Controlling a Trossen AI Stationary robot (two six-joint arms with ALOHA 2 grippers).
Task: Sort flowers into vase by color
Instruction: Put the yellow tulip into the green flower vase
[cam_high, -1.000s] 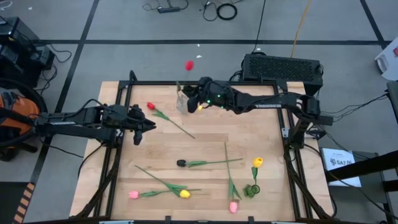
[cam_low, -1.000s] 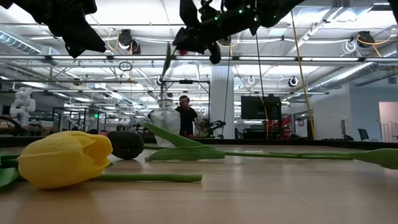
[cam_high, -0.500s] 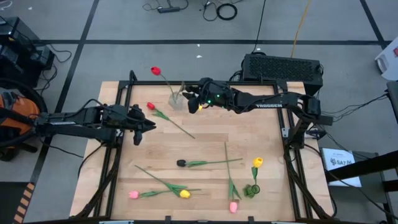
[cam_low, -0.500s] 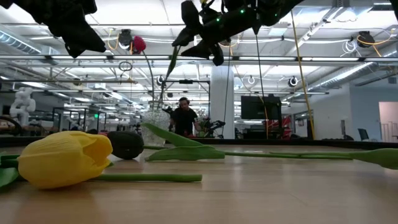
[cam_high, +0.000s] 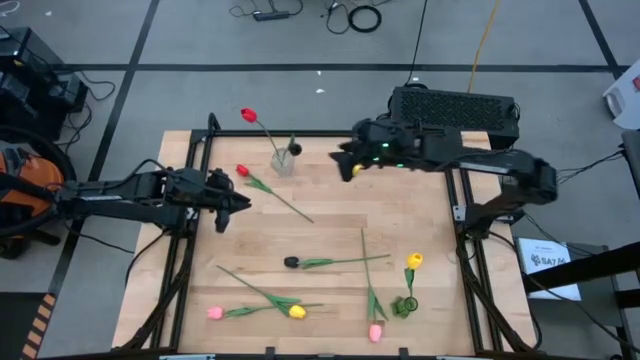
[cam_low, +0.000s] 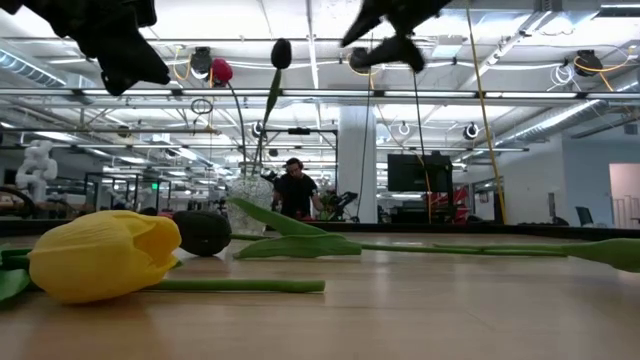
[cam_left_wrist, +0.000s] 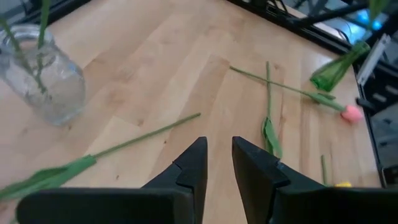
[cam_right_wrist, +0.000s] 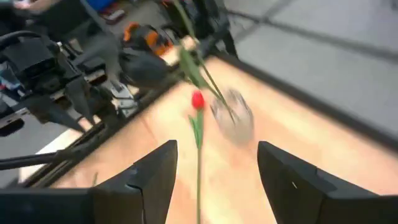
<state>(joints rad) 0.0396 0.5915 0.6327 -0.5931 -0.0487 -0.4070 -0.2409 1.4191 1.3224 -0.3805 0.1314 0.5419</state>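
A clear glass vase (cam_high: 284, 161) stands at the table's far side. A red flower (cam_high: 249, 114) and a dark one (cam_high: 294, 149) have their stems in it and lean on its rim. My right gripper (cam_high: 343, 160) hangs open in the air to the vase's right, with nothing between its fingers (cam_right_wrist: 155, 168). My left gripper (cam_high: 243, 203) hovers at the table's left, slightly open and empty (cam_left_wrist: 219, 146). A red flower (cam_high: 242, 171) lies just beyond it. Further flowers lie flat on the near half: dark (cam_high: 291, 262), pink (cam_high: 376, 332), pink (cam_high: 214, 313), yellow (cam_high: 297, 312).
A small green vase (cam_high: 406, 305) at the near right holds a yellow flower (cam_high: 413, 261). A black box (cam_high: 455, 108) sits past the far right corner. Black frame rails run along both table sides. The lying red flower's stem and the clear vase are between the two grippers.
My right gripper has opened and let go of the dark flower, which now stands in the clear vase. The gripper has then drawn back up and toward the table's right edge. The red flower in the vase has tipped over toward the left.
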